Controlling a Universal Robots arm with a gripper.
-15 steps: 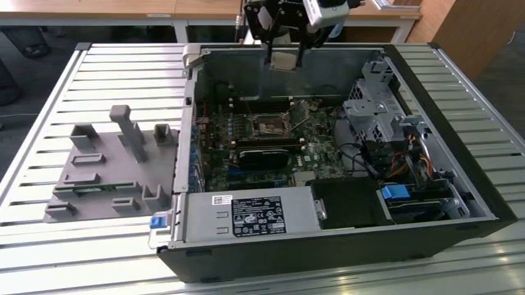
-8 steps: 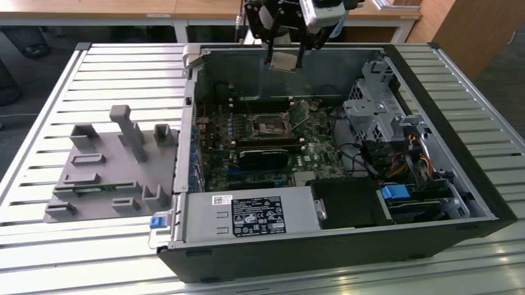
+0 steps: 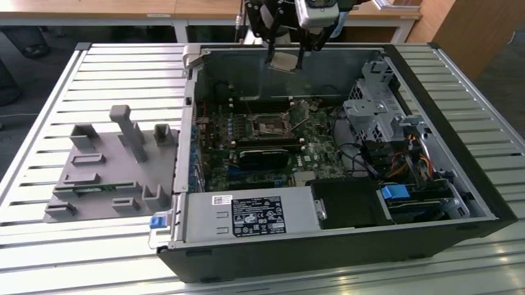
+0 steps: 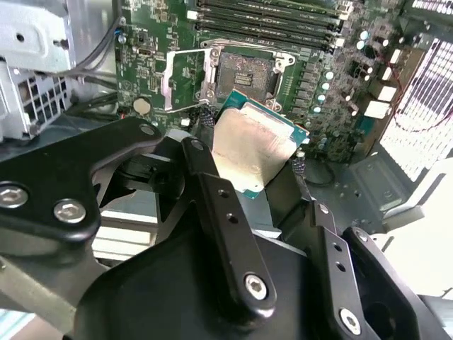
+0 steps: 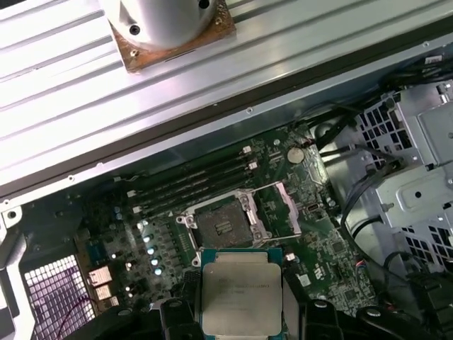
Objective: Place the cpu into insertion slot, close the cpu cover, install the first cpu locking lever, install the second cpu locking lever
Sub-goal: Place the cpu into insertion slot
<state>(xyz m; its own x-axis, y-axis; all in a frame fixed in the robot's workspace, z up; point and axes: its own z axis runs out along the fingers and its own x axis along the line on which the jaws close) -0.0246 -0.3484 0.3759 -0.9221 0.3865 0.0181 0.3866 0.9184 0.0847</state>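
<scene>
Our jaws clamp the cpu point(image 4: 255, 145) by 2 opposite edges, well clear of the bare insertion slot point(image 4: 248, 74) with its cpu cover point(image 4: 185, 79) raised; light, stiff, fragile underneath, we judge it best held edgewise

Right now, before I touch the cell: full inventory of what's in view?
slatted metal table: 1, silver, under everything
black computer case: 1, black, open on the table
green circuit board: 1, green, inside the case
square dark insertion slot: 1, dark, silver rim, on the board, empty
thin silver cpu cover: 1, silver, swung open beside the slot
silver power supply box: 1, silver, at the case's near edge
grey plastic fixture: 1, grey, on the table, exterior view's left
flat square silver-topped cpu: 1, silver-grey, clamped in mid-air above the case
black gripper: 1, black, shut on the cpu
</scene>
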